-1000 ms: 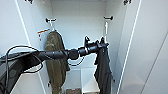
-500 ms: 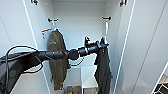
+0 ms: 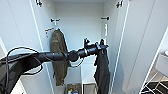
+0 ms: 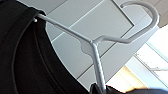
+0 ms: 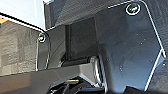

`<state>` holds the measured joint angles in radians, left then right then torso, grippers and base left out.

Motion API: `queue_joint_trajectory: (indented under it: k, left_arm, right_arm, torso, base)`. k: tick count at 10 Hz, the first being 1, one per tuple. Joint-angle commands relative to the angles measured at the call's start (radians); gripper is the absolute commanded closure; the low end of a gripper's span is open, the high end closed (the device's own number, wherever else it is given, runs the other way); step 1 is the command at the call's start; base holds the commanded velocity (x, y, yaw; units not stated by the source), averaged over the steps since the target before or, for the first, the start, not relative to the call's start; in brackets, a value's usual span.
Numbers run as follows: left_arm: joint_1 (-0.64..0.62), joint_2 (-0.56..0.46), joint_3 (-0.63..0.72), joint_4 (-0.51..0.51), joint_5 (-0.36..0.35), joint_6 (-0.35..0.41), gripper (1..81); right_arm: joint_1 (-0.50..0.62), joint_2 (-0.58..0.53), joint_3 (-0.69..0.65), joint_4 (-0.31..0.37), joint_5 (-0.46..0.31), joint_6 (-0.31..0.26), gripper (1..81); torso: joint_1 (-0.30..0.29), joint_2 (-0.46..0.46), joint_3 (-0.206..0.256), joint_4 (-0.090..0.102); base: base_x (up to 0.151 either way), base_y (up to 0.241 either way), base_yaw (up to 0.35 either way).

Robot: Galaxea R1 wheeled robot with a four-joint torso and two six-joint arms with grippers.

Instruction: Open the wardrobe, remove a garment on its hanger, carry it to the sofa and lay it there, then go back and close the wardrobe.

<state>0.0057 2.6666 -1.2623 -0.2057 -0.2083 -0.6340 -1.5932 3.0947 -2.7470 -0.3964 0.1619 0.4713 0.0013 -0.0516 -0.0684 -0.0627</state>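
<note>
Garment (image 3: 102,71) drawn slightly outward, left arm outstretched, left hand (image 3: 102,47) gripping hanger (image 4: 96,53).

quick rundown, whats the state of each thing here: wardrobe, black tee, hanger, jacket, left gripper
wardrobe: both doors open.
black T-shirt: on its hanger, hanging down below the left gripper, off the hooks.
hanger: hook free, not caught on anything.
olive jacket: hanging on the left inside the wardrobe.
left gripper: at the top of the T-shirt, carrying it by the hanger.
</note>
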Motion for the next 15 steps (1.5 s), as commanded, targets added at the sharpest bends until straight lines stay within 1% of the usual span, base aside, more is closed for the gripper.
queue_joint_trajectory:
  k: [1, 11, 13, 15]
  left_arm:
    - [-0.178, 0.004, 0.008, 0.034, -0.046, 0.011, 81.1]
    - [-0.168, -0.029, 0.040, 0.045, -0.046, 0.011, 81.1]
    - [-0.161, -0.040, 0.046, 0.046, -0.046, 0.011, 81.1]
    - [-0.158, -0.048, 0.052, 0.046, -0.046, 0.011, 81.1]
  right_arm:
    - [0.035, 0.006, 0.008, -0.002, -0.042, -0.002, 1.0]
    - [0.032, 0.008, 0.008, -0.003, -0.042, -0.002, 1.0]
    - [0.032, 0.008, 0.009, -0.004, -0.042, -0.002, 1.0]
    - [0.034, 0.008, 0.009, -0.004, -0.042, -0.002, 1.0]
  torso:
    - [0.000, 0.000, 0.000, 0.000]
    - [-0.001, 0.000, 0.000, 0.000]
    - [-0.001, -0.001, 0.000, 0.000]
    - [-0.001, -0.001, 0.000, 0.000]
  base:
    - [-0.129, 0.000, 0.000]
    - [-0.126, 0.000, 0.000]
    - [-0.080, 0.000, 0.000]
    - [0.000, 0.000, 0.000]
